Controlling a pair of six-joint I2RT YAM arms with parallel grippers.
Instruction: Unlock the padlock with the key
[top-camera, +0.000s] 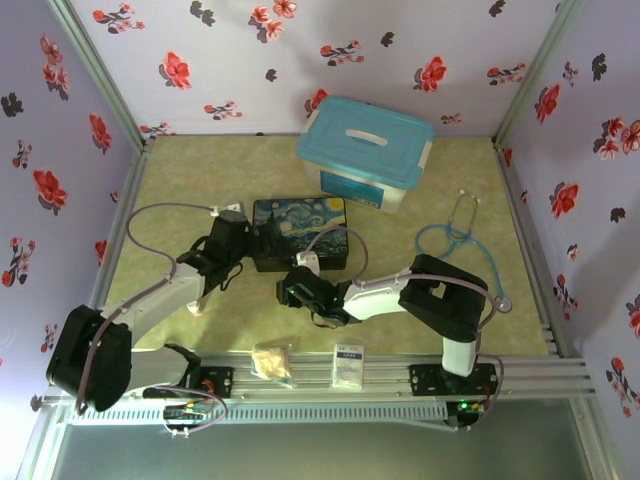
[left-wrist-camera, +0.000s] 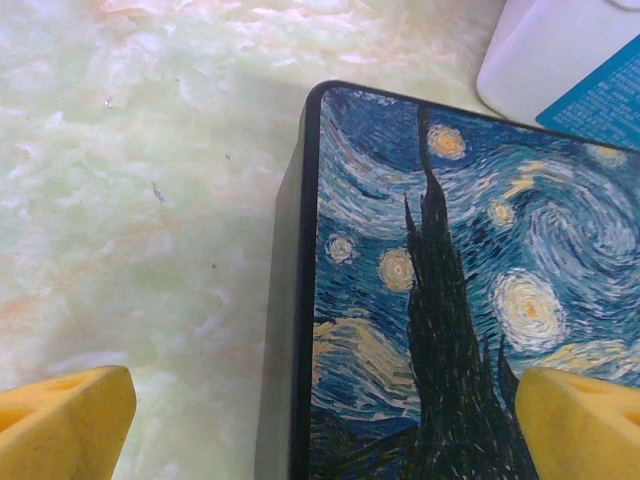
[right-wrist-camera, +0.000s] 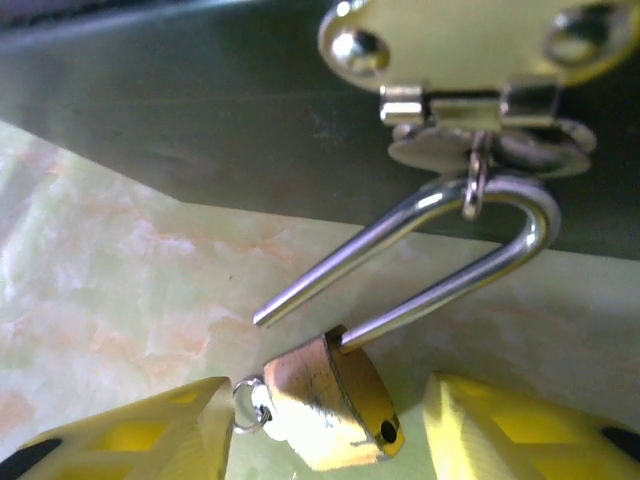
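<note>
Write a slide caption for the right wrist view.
Unlocked padlock, one leg of its shackle free, hangs from the hasp on the dark box, flanked by the closing right gripper.

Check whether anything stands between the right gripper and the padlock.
Nothing visible does. The padlock body sits right between the closing fingers of the right gripper. Its shackle, one end free, hooks through the hasp ring on the painted box.
</note>
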